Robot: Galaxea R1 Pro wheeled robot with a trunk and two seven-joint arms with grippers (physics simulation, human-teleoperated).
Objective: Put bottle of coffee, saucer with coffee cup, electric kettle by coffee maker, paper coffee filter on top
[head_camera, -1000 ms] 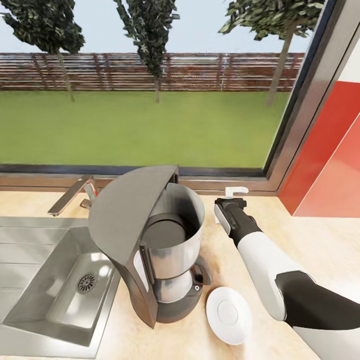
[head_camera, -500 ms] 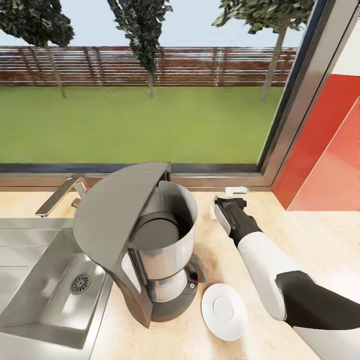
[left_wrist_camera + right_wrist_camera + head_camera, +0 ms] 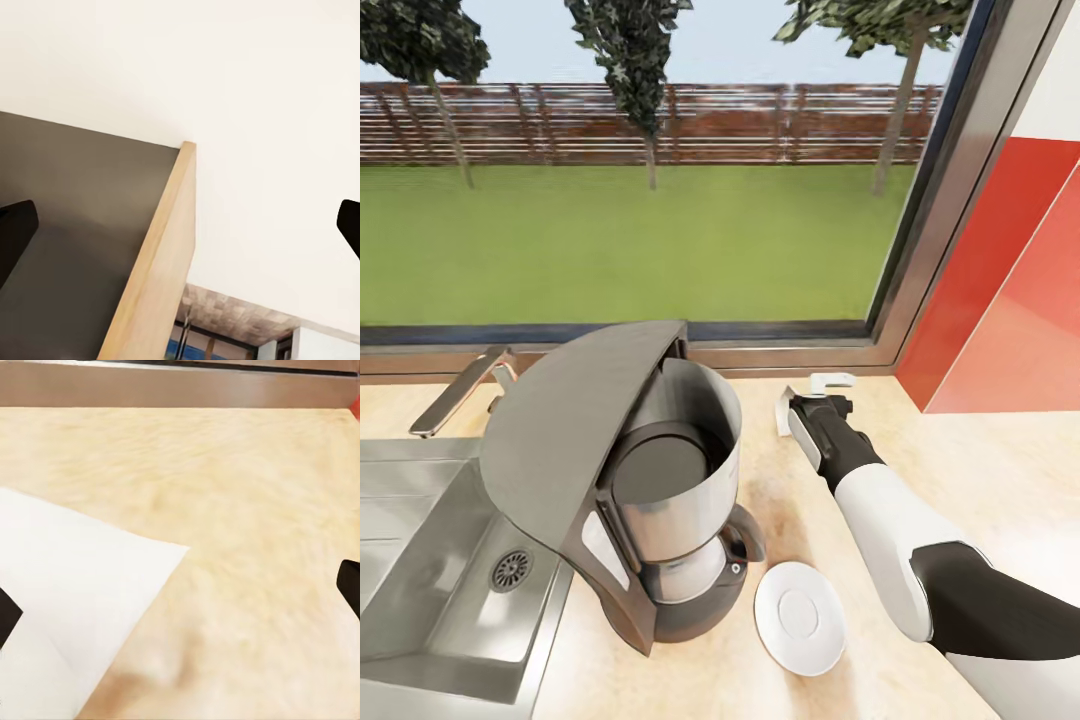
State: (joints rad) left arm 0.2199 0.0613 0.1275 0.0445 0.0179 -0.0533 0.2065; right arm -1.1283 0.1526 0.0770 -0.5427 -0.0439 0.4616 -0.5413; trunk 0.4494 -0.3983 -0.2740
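Coffee maker (image 3: 635,490) stands on the counter (image 3: 1000,490) with its grey lid tipped up, and the right gripper (image 3: 812,400) is reached out past it toward the window sill. Beside the machine's base lies the saucer (image 3: 800,617), well short of the jaws and nearer the robot's body, close under the right forearm.

In the right wrist view the two dark fingertips (image 3: 349,585) sit far apart at the picture's edges — the jaws are spread wide with nothing held between them. A flat white sheet with a pointed corner (image 3: 67,592) lies on the counter beneath the jaws, off toward one finger and reaching partway into the gap; whether it touches that finger I cannot tell. In the head view something white shows just beside the gripper's tip, on the coffee maker's side, and the small white piece just beyond it is part of the gripper itself.

The left gripper (image 3: 180,225) is also spread wide — its dark tips at both edges of its wrist view, holding nothing, facing a pale wall and a wooden edge (image 3: 157,277).

A steel sink (image 3: 430,590) lies on the coffee maker's far side from the jaws.
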